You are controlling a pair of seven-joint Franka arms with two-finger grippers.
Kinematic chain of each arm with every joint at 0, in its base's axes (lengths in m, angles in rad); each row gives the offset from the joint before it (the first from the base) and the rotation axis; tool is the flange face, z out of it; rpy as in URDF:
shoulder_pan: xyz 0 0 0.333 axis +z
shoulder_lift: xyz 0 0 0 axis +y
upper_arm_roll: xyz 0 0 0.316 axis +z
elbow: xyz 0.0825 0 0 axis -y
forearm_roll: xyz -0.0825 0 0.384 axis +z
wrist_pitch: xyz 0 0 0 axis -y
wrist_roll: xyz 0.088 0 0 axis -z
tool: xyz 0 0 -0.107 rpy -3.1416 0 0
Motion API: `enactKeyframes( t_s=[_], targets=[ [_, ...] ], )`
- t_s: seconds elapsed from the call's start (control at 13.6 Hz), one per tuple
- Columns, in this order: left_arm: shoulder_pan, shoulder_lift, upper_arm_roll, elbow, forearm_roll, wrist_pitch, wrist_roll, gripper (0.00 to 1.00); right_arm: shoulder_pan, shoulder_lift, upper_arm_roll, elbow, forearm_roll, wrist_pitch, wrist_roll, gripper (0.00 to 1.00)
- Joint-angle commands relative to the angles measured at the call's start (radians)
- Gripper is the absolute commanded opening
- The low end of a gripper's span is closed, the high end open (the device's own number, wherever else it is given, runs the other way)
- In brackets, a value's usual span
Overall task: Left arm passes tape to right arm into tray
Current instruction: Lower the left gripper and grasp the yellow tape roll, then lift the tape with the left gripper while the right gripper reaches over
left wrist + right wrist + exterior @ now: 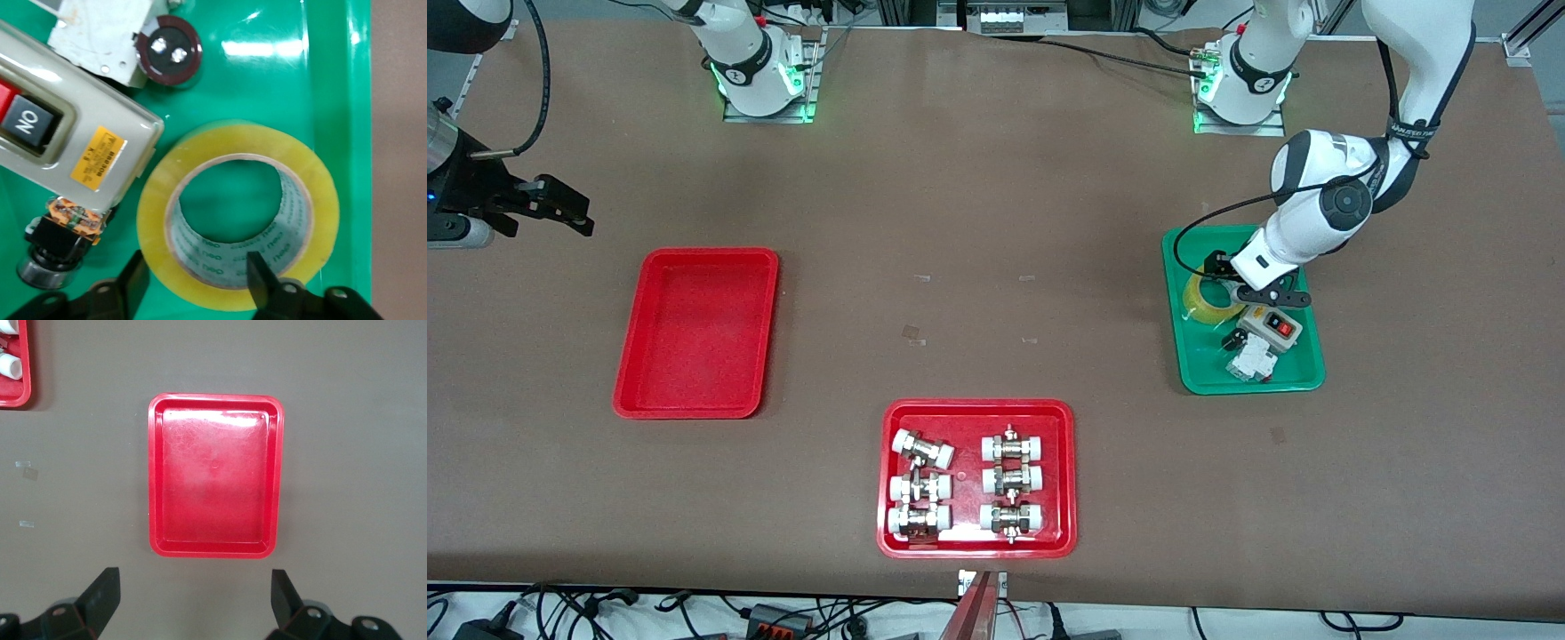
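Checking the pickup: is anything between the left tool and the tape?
Nothing visible. The left tool is open, straddling the wall of the tape in the green tray; one finger is inside the core.

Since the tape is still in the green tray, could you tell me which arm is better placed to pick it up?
Left. The left gripper is open over the green tray, one finger inside the tape and one outside. The right gripper waits open at the right arm's end.
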Motion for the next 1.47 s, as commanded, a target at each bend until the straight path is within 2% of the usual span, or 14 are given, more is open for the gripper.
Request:
enactKeyframes(
  t_s=[0.0, 0.29, 0.37, 0.44, 0.51, 0.59, 0.88, 1.18, 1.25, 1.4],
  targets=[
    [0.006, 0.019, 0.004, 0.005, 0.009, 0.014, 0.003, 0.56, -0.005, 0.000, 0.004, 0.007, 0.010, -0.011, -0.011, 1.00],
    [0.006, 0.028, 0.005, 0.011, 0.016, 0.026, 0.004, 0.55, -0.005, 0.000, 0.004, 0.007, 0.010, -0.011, -0.011, 1.00],
    [0.012, 0.034, 0.007, 0.011, 0.024, 0.038, 0.006, 0.46, -0.005, 0.000, 0.004, 0.007, 0.010, -0.011, -0.011, 1.00],
    [0.014, 0.038, 0.008, 0.011, 0.027, 0.040, 0.006, 0.31, -0.005, 0.000, 0.004, 0.007, 0.010, -0.011, -0.011, 1.00],
    [0.014, 0.033, 0.008, 0.011, 0.027, 0.040, 0.006, 0.10, -0.005, 0.000, 0.004, 0.007, 0.010, -0.013, -0.011, 1.00],
    [0.015, 0.031, 0.010, 0.013, 0.027, 0.039, 0.003, 0.01, -0.005, 0.000, 0.004, 0.007, 0.010, -0.011, -0.011, 1.00],
    [0.015, -0.007, 0.008, 0.022, 0.029, 0.019, -0.008, 0.01, -0.005, 0.000, 0.004, 0.007, 0.010, -0.011, -0.011, 1.00],
    [0.001, -0.122, -0.021, 0.134, 0.021, -0.255, -0.081, 0.00, -0.004, -0.001, 0.004, 0.009, 0.013, -0.007, -0.011, 1.00],
    [0.004, -0.136, -0.054, 0.192, 0.018, -0.355, -0.113, 0.00, -0.001, -0.001, 0.005, 0.009, 0.011, -0.013, -0.011, 1.00],
    [0.000, -0.130, -0.079, 0.389, 0.013, -0.638, -0.198, 0.00, 0.002, -0.007, 0.005, 0.009, 0.008, -0.019, -0.013, 1.00]
  ],
)
